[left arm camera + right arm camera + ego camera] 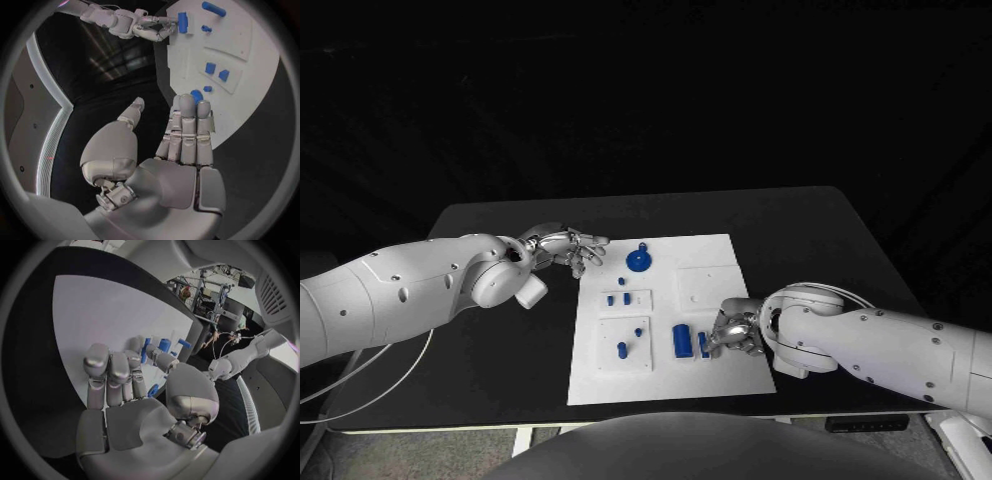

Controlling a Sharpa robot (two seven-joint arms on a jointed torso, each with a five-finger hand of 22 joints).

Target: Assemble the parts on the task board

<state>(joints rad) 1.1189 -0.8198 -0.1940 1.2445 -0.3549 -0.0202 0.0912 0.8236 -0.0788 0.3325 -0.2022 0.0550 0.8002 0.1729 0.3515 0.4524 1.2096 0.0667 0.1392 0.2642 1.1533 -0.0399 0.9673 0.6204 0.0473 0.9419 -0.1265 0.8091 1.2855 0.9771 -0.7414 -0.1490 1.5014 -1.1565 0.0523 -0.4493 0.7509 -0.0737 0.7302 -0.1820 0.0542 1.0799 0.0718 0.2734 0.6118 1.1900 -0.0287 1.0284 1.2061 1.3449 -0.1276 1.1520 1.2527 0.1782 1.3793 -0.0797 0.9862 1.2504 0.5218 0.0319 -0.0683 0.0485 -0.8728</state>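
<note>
Task board (704, 300): white plate mid-bench, blue parts on it.
Right robot hand (733, 335): at 5 o'clock, pinching upright blue block (705, 345).
Left robot hand (571, 247): 10 o'clock edge, fingers apart, empty.
Risk: block tilts, jams at its slot.

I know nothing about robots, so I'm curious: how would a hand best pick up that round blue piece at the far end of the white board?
Probably from above. The round blue part lies flat on the task board, with a small knob on its far edge, so fingertips pinching across its rim look safest. The left hand hovers closest.
</note>
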